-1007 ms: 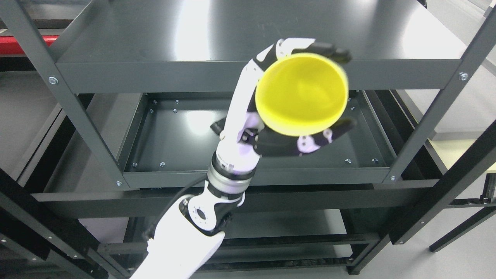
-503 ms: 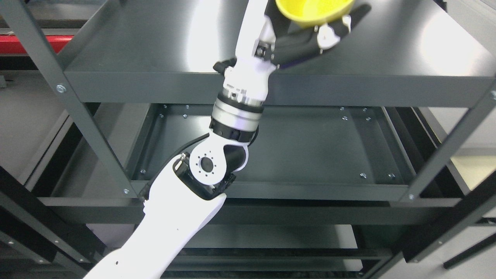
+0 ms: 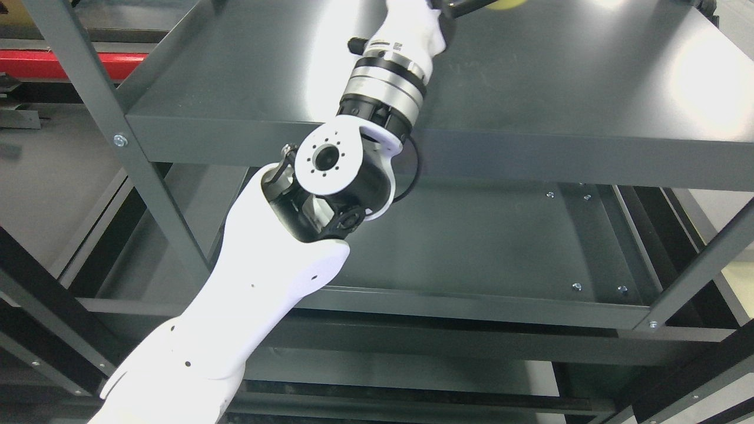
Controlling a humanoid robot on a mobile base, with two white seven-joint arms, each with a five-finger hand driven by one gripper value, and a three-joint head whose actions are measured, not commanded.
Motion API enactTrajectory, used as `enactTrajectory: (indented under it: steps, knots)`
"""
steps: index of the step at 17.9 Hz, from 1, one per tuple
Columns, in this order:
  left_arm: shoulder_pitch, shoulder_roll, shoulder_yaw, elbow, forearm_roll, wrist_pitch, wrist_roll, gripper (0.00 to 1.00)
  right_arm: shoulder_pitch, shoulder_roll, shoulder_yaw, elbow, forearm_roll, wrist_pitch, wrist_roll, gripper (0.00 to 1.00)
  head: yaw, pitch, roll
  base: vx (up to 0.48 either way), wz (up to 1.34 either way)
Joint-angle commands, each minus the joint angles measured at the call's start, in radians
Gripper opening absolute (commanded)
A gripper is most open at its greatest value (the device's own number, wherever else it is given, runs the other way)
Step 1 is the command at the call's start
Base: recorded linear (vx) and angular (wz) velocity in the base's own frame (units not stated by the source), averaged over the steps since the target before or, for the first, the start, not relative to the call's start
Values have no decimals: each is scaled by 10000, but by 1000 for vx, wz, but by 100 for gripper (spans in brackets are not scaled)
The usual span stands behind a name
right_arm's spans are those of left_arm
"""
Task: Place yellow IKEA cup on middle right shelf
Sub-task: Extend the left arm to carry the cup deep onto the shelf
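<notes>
Inspection, largest item first. The shelving unit [image 3: 412,141] is dark grey painted sheet metal with angled uprights bolted at the corners; its surfaces are smooth and semi-gloss, throwing back broad white patches of ceiling light. The upper shelf [image 3: 559,82] fills the top of the head view. Below it sits a tray-like shelf [image 3: 500,247] with a raised lip and small bolt heads near its right corners; I judge the upper shelf to be the middle level the task names, and its right part carries nothing.

My left arm [image 3: 259,294] enters from the lower left, a white moulded shell ending in a round black-and-white joint [image 3: 333,165] and a ribbed silver wrist ring [image 3: 386,82]. It rises steeply across the front edge of the upper shelf and runs out of the top of the frame.

My left hand is cut off by the top edge; I cannot tell how far its fingers are closed or confirm what they hold. Only a thin sliver of the yellow IKEA cup [image 3: 508,5] shows, bright smooth plastic, at the top edge just right of the wrist, above the upper shelf. Its axis cannot be read.

Deciding relation: the target lies below and to the right of the cup, on the upper shelf. I judge the arm must stay above that front edge and set the cup on the upper shelf. My right arm is out of view.
</notes>
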Motion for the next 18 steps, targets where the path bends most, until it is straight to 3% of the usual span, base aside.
enactTrajectory:
  steps: [1, 5, 6, 7, 11, 12, 18]
  knots:
    - [-698, 175, -1056, 459, 2520, 375, 84, 0, 139, -175, 169, 0, -245, 8, 9, 99, 0, 0, 0, -19, -64]
    - [-714, 175, -1226, 536, 3395, 941, 482, 1, 139, -175, 169, 0, -245, 8, 9, 99, 0, 0, 0, -1, 27]
    - [-699, 175, -1226, 552, 3350, 1049, 483, 5, 139, -175, 169, 0, -245, 8, 9, 100, 0, 0, 0, 0, 0]
    - [-683, 175, -1211, 552, 3334, 1202, 483, 12, 139, -175, 169, 0, -245, 8, 9, 99, 0, 0, 0, -1, -22]
    - [-683, 175, -1119, 552, 2737, 2246, 468, 65, 139, -175, 169, 0, -245, 8, 9, 99, 0, 0, 0, 0, -5]
    - [-668, 175, -1103, 552, 2629, 2277, 468, 73, 139, -175, 169, 0, -245, 8, 9, 99, 0, 0, 0, 0, 0]
    - [-683, 175, -873, 536, 2246, 2277, 452, 94, 139, -175, 169, 0, -245, 8, 9, 99, 0, 0, 0, 0, 0]
